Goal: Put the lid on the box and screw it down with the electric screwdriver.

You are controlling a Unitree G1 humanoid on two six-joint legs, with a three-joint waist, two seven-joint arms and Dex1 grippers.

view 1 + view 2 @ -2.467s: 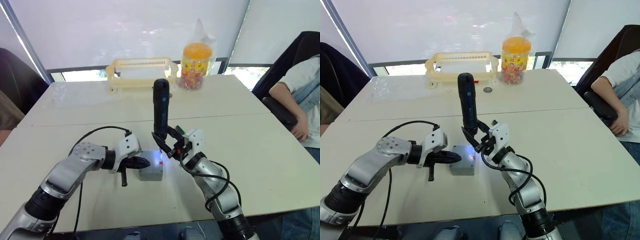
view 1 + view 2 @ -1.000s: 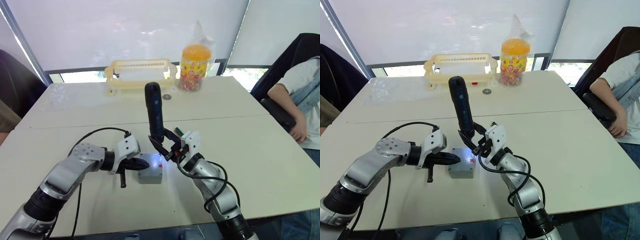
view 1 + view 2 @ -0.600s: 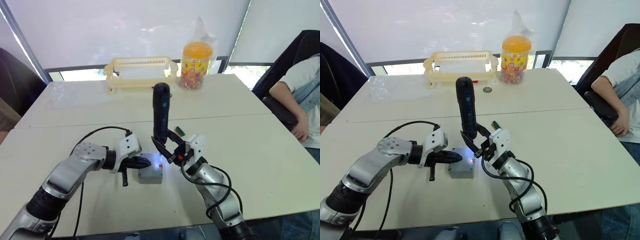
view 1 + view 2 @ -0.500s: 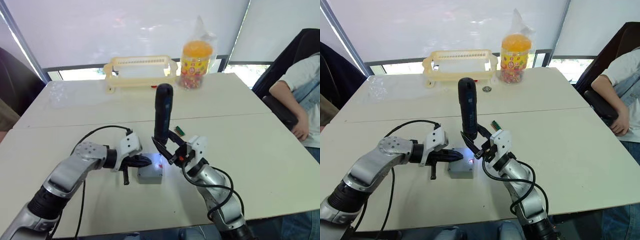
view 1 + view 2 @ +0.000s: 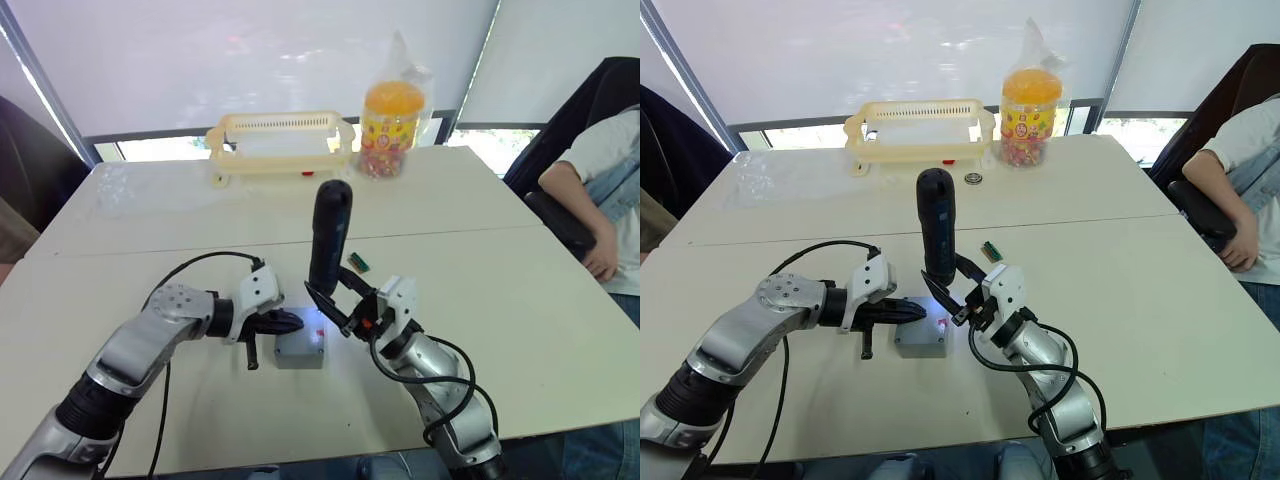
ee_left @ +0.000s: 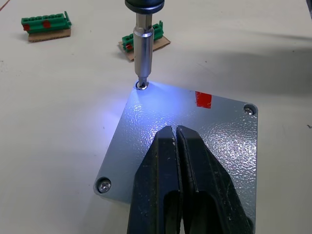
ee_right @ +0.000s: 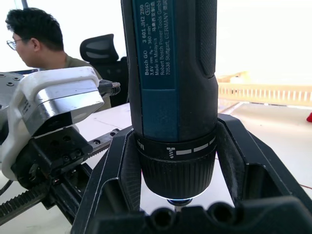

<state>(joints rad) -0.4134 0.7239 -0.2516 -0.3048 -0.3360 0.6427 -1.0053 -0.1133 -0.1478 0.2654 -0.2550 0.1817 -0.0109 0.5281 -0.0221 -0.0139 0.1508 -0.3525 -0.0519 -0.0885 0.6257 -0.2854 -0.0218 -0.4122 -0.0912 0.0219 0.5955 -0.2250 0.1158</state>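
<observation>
Lid [image 6: 195,131], a single flat grey square plate with a pebbled finish and a small red mark, sits on the one grey box [image 5: 921,340], directly under the left gripper [image 6: 175,134], whose two black jaws are pressed together with their tips resting on the plate. Three corner screws show on the lid: one beside the jaws, one at the far corner, one under the bit. Just ahead of those jaws, the thin metal bit of the one electric screwdriver [image 5: 937,232] stands in a corner screw, with a bluish-white glow on the lid around it. The screwdriver is a slim black-and-dark-blue cylinder, nearly upright, and the right gripper [image 5: 958,294] has its jaws clamped on the lower barrel, one on each side. Beyond the bit lie two small green terminal blocks [image 6: 145,40] on brown card. Farther across the pale tabletop [image 5: 1120,280] stand one cream slotted plastic basket [image 5: 921,130] and one orange-lidded jar [image 5: 1029,120] in clear wrap.
</observation>
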